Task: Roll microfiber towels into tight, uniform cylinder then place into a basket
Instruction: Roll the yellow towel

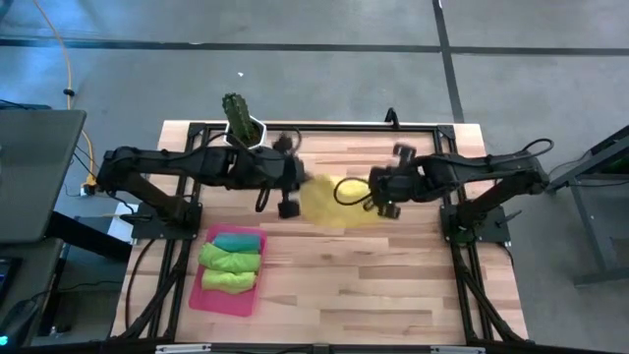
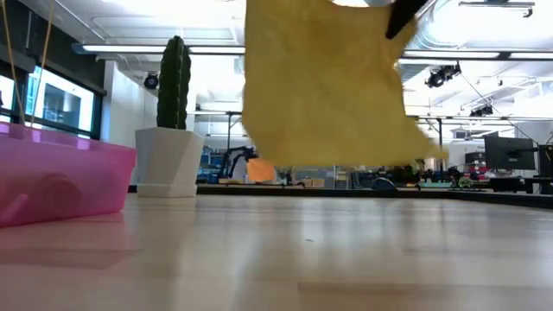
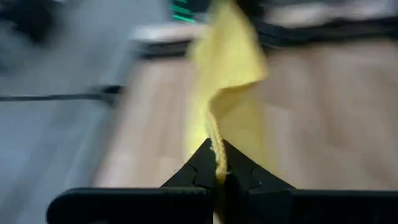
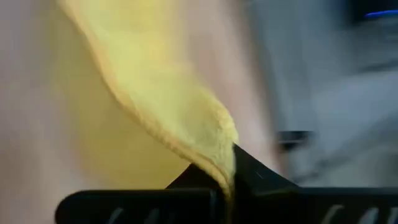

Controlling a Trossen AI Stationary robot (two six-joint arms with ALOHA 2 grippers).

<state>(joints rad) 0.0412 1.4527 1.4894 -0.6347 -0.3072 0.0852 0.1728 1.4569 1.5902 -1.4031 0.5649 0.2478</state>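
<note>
The yellow microfiber towel (image 1: 334, 202) is held up in the air between my two grippers, over the middle of the table. In the low view the yellow towel (image 2: 328, 82) hangs as a sheet, its lower edge clear of the wood. My left gripper (image 1: 295, 194) is shut on its left side and my right gripper (image 1: 381, 205) on its right side. The pink basket (image 1: 201, 295) sits near the table's front left. In it lie a rolled teal towel (image 1: 239, 241) and two rolled green ones (image 1: 231, 261), (image 1: 228, 281). My left gripper pinches the towel's hemmed edge (image 3: 216, 140) between its two shut fingers, coming from the table's left and slanting down. The cloth runs away from the fingertips and is lifted clear of the table. My right gripper pinches the towel's edge (image 4: 219, 155) between its two shut fingers, coming from the table's right and slanting steeply down. The cloth hangs from the fingers, off the table; whether one layer or several is caught cannot be told.
A white pot with a cactus (image 1: 243, 126) stands at the far edge behind my left arm; the low view shows the cactus pot (image 2: 168, 160) beside the basket's wall (image 2: 60, 177). Bare wood (image 1: 373, 285) stretches to the right of the basket.
</note>
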